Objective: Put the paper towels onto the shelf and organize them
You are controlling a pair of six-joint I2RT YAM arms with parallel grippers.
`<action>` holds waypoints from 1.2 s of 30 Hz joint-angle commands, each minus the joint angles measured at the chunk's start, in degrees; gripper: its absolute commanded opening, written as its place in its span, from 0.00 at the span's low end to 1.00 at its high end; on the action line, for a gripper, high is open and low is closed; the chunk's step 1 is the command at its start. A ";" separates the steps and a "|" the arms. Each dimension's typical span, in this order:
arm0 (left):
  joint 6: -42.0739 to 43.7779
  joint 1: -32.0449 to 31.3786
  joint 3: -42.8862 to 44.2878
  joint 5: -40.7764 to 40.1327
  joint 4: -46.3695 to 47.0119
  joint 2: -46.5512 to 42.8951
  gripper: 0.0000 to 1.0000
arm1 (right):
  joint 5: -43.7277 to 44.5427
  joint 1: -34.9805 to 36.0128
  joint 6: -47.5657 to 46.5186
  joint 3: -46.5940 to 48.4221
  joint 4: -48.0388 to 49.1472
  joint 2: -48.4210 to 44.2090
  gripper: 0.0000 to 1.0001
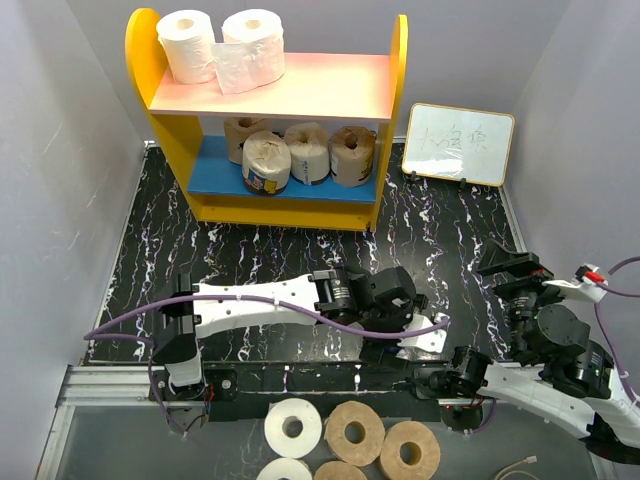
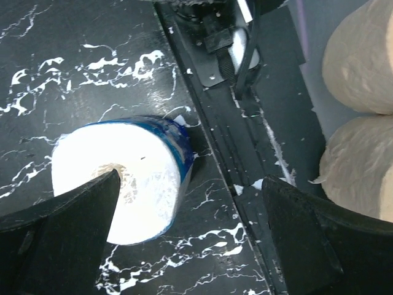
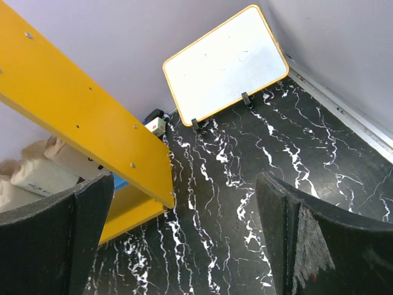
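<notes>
The shelf (image 1: 385,95) stands at the back with two white paper towels (image 1: 188,42) on its pink top board and several tan ones (image 1: 307,150) on its blue lower board. A blue-wrapped roll (image 2: 116,178) stands upright on the black marble table near the front edge; it is hidden in the top view. My left gripper (image 2: 190,203) is open just above it, its left finger over the roll's white end; in the top view the left gripper (image 1: 415,335) is at front centre-right. My right gripper (image 1: 515,272) is open and empty at the right, and in its wrist view (image 3: 184,184) it faces the shelf's yellow side panel (image 3: 86,117).
A small whiteboard (image 1: 460,142) leans at the back right, also in the right wrist view (image 3: 227,61). A black rail (image 2: 245,141) runs along the table's front edge. Beyond it lie more rolls, white (image 1: 293,427) and tan (image 1: 354,432), with the tan ones also in the left wrist view (image 2: 362,55).
</notes>
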 commanded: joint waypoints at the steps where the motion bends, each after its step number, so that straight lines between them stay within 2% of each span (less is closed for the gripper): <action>1: 2.26 -0.58 -0.81 -5.97 2.19 -1.38 0.98 | 3.15 2.65 2.17 0.03 0.95 -1.67 0.98; 8: 3.75 -1.24 -4.70 -15.66 7.04 0.35 0.98 | 4.01 4.65 2.05 -0.11 0.95 -0.13 0.99; 13: 4.60 -1.33 -6.16 -19.20 8.85 0.73 0.92 | 4.18 5.05 2.26 -0.27 0.94 -1.84 0.98; 17: 4.73 -1.33 -6.84 -19.33 8.85 0.75 0.87 | 4.38 5.46 2.35 -0.33 0.94 -2.56 0.98; 22: 4.77 -1.33 -6.80 -17.89 8.08 1.04 0.72 | 4.66 5.87 2.35 -0.37 0.94 -1.64 0.98; 32: 4.72 -1.42 -5.40 -15.23 6.62 2.47 0.51 | 4.93 6.38 2.35 -0.46 0.95 -2.91 0.98; 36: 4.53 -1.42 -5.19 -13.66 6.10 3.20 0.46 | 5.02 6.77 2.44 -0.41 0.95 -3.82 0.98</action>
